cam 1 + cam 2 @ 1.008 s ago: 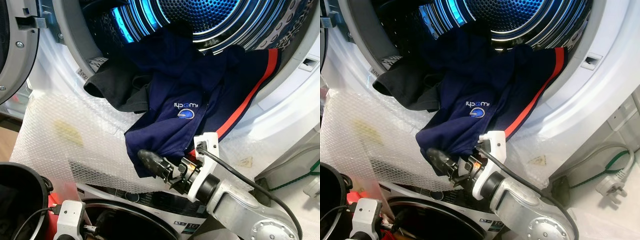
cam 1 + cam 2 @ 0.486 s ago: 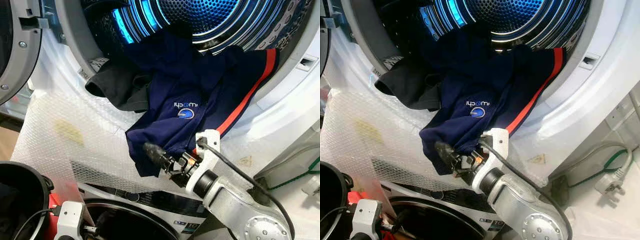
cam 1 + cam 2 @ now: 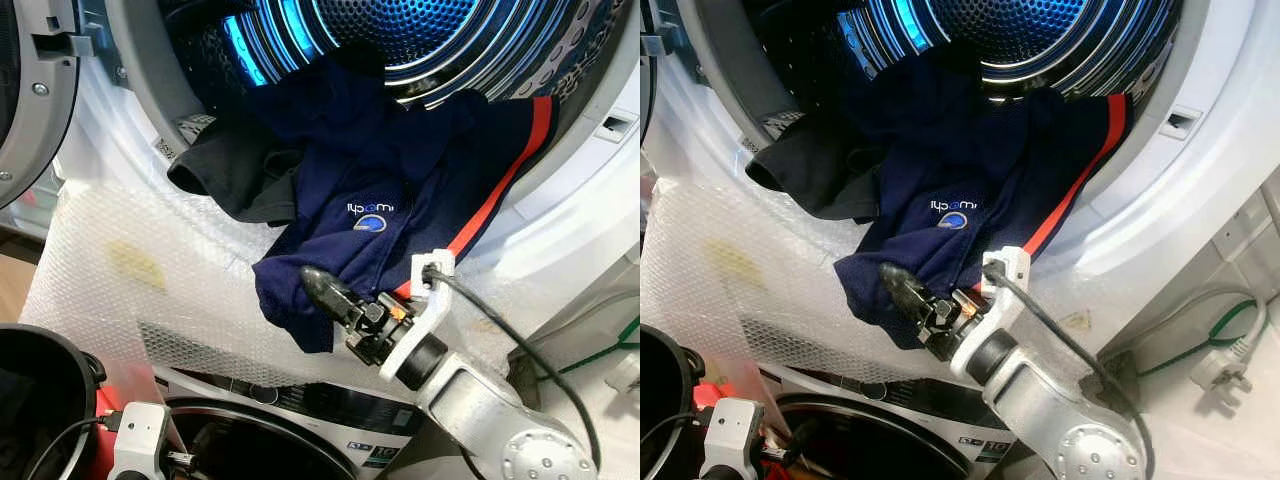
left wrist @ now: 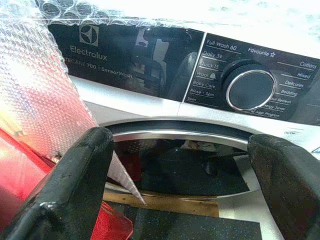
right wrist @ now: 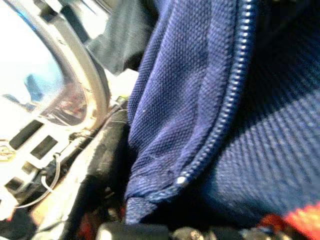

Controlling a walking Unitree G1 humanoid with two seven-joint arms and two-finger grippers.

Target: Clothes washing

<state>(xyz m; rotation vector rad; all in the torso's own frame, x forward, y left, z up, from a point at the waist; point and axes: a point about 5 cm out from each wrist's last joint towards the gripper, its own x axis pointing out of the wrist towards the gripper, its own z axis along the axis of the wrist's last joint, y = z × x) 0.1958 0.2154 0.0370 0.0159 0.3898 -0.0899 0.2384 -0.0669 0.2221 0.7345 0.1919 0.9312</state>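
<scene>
I have the right gripper (image 3: 325,290) at the near hem of the navy jacket (image 3: 390,170), its black fingers clamped on the fabric's lower edge; through the right wrist camera the navy knit and its zipper (image 5: 225,110) sit pressed right up against the lens. The jacket hangs out of the open drum (image 3: 400,40), which glows blue at the far side, and spills over the door rim down onto the bubble wrap (image 3: 130,270) spread over the front of the machine. An orange-red stripe (image 3: 500,190) runs along its right side, and a small white logo (image 3: 370,215) sits near its middle. A black garment (image 3: 230,175) lies just left of the jacket, touching it, also draped over the rim.

My left gripper (image 4: 185,165) sits low and near, fingers spread wide with nothing between them, facing the Electrolux washer's control panel (image 4: 150,55) and its program dial (image 4: 249,90). A black basket (image 3: 40,390) stands at the near left.
</scene>
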